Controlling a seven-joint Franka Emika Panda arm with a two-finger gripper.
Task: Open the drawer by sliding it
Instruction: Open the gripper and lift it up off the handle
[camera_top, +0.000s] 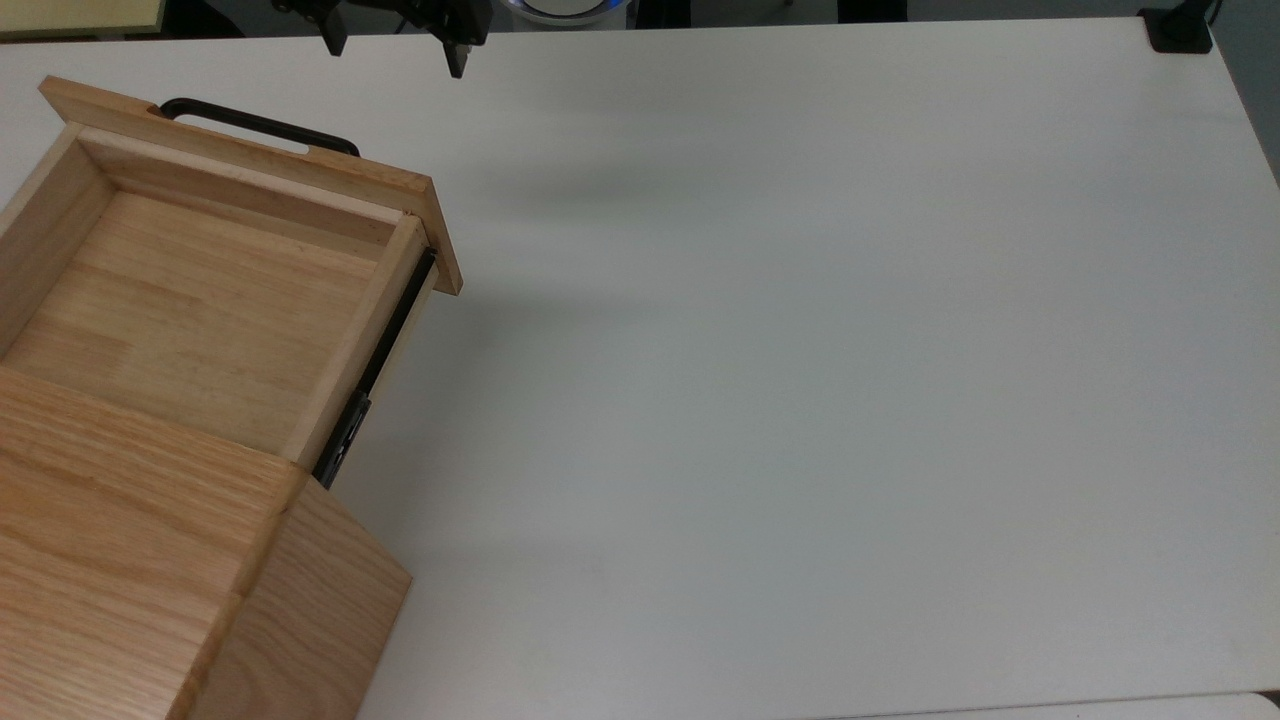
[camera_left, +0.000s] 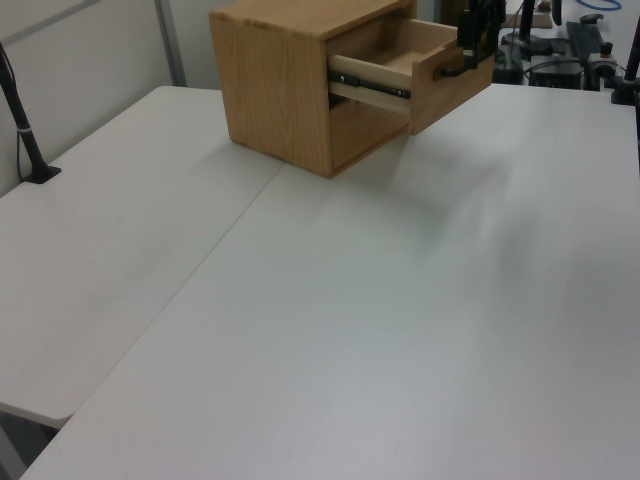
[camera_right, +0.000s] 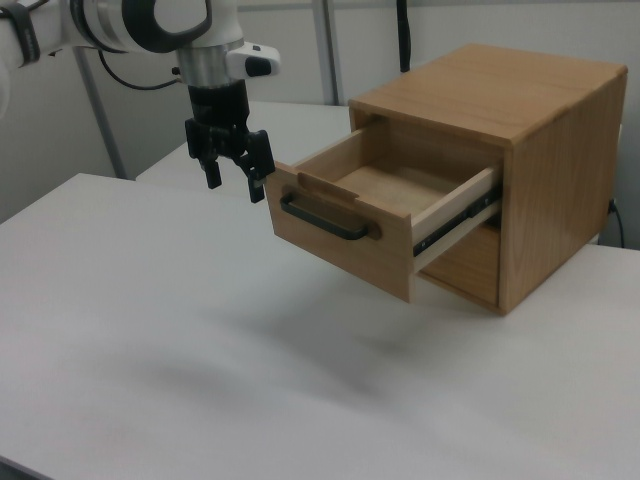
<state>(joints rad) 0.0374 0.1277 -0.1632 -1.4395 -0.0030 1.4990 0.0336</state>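
You have the drawer (camera_right: 385, 215) pulled well out of the oak cabinet (camera_right: 520, 160), its black handle (camera_right: 322, 222) facing the gripper (camera_right: 233, 185) and its sliding axis running straight out from the cabinet front. The gripper hangs in the air near the handle, apart from it, fingers spread wide and holding nothing. Beyond the drawer front the white table (camera_top: 820, 380) lies bare. In the top view the cabinet is cut off at the top view's left and bottom edges, and the gripper (camera_top: 395, 55) at the upper edge.
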